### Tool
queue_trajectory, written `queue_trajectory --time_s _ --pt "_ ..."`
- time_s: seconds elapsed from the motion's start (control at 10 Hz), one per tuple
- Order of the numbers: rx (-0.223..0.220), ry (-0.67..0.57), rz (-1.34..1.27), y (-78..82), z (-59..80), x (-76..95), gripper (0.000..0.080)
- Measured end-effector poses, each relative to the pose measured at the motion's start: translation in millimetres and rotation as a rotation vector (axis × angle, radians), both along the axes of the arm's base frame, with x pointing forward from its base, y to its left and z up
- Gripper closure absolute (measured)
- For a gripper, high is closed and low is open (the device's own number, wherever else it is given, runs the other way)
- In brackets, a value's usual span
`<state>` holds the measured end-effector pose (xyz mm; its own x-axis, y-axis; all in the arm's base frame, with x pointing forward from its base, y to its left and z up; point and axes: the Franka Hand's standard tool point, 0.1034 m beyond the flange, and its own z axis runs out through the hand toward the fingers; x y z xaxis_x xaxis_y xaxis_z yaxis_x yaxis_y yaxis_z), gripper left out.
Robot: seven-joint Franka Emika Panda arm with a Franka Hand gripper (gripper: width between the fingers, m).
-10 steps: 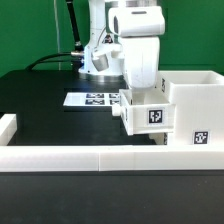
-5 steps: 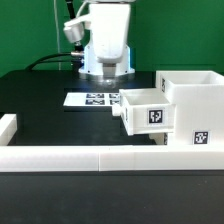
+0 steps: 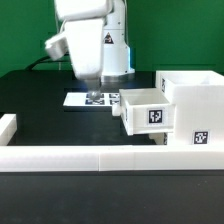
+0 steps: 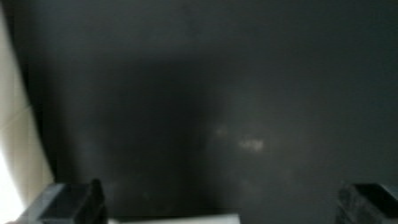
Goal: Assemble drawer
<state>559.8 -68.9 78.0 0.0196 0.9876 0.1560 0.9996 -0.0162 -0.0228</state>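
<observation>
The white drawer case [image 3: 196,105] stands at the exterior view's right, with a tag on its front. One white box tray [image 3: 145,112] with a tag sits against the case's left side, partly inside it. The second tray is shut, below the open one. My gripper [image 3: 90,88] hangs above the table to the left of the tray, in front of the marker board [image 3: 92,99], and touches nothing. In the wrist view the gripper [image 4: 217,205] is open and empty, its two dark fingertips [image 4: 71,204] wide apart over the black table, with a white edge [image 4: 169,220] between them.
A low white wall strip [image 3: 100,157] runs along the table's front. A short one [image 3: 8,128] sits at the exterior view's left. A pale strip [image 4: 15,130] shows at the wrist view's edge. Cables hang behind the arm's base.
My gripper has moved away from the tray toward the exterior view's left. The tray has stayed against the case.
</observation>
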Motion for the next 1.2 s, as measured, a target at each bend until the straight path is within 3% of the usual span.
queue_trajectory --time_s 0.1,0.2,0.8,1.2 --pt "0.049 -0.011 0.011 -6.9 2.7 14.3 0.0150" --pt "0.094 -0.021 -0.008 -10.0 -4.4 26.0 0.0150" --pt "0.130 -0.006 0.012 39.8 -22.0 35.5 0.0150" --pt "0.131 -0.003 0.012 38.8 -23.0 34.8 0.0150"
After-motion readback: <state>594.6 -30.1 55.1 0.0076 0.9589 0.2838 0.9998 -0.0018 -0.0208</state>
